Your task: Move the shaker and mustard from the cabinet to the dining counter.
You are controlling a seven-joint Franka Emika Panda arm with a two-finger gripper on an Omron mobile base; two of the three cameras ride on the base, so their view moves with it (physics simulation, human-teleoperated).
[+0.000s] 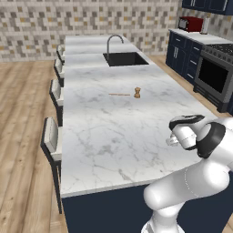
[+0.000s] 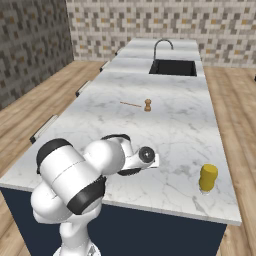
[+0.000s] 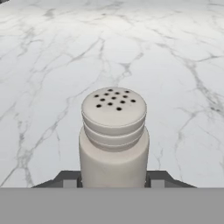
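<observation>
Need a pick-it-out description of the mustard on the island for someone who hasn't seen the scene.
Start at the long white marble dining counter with the black sink at its far end. At the near end, close to the counter's right edge in the right base view, stands the mustard. It is a chunky bright yellow bottle, unlike the small brown wooden mill mid-counter.

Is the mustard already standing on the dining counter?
Yes. The mustard stands upright on the dining counter near its front right corner in the right base view.
</observation>
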